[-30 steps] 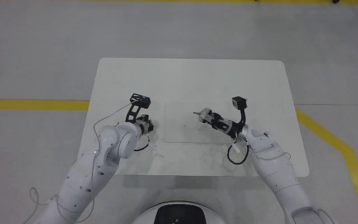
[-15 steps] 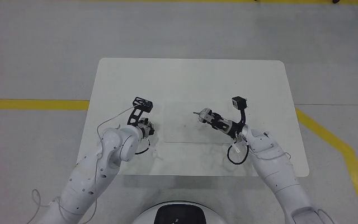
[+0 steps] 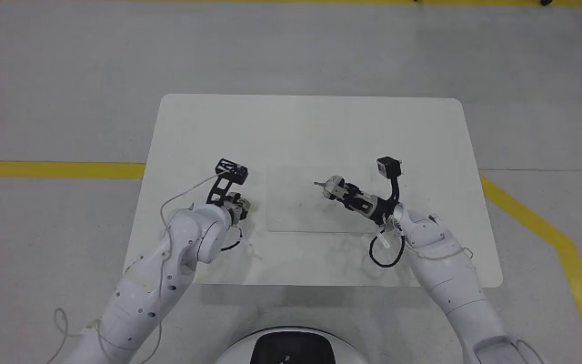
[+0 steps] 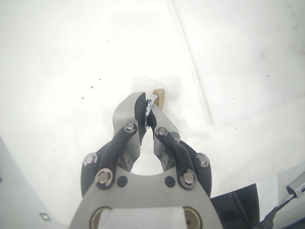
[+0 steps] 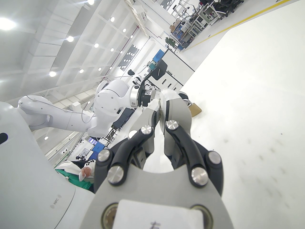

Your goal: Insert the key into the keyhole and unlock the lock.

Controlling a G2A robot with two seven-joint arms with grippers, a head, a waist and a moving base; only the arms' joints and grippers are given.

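Left wrist view: the left gripper (image 4: 148, 101) is clamped tight on the silver shackle (image 4: 147, 111) of the lock (image 4: 160, 97). The lock's brass body sticks out just past the fingertips, low over the white table (image 4: 71, 48) or resting on it; I cannot tell which. In the right wrist view the right gripper (image 5: 160, 102) is pinched shut on something thin. In the top view a small tip pokes out beyond its fingertips, which I take for the key (image 3: 318, 184). Below the line of that tip, and well apart from it, is the lock.

The step in hand looks like bringing the two together. The keyhole face should be turned toward the key tip and the shaft lined up with the slot before any push. The shackle needs a firm hold so the body cannot swing. Both forearms angle inward, with the grippers facing each other across a gap.
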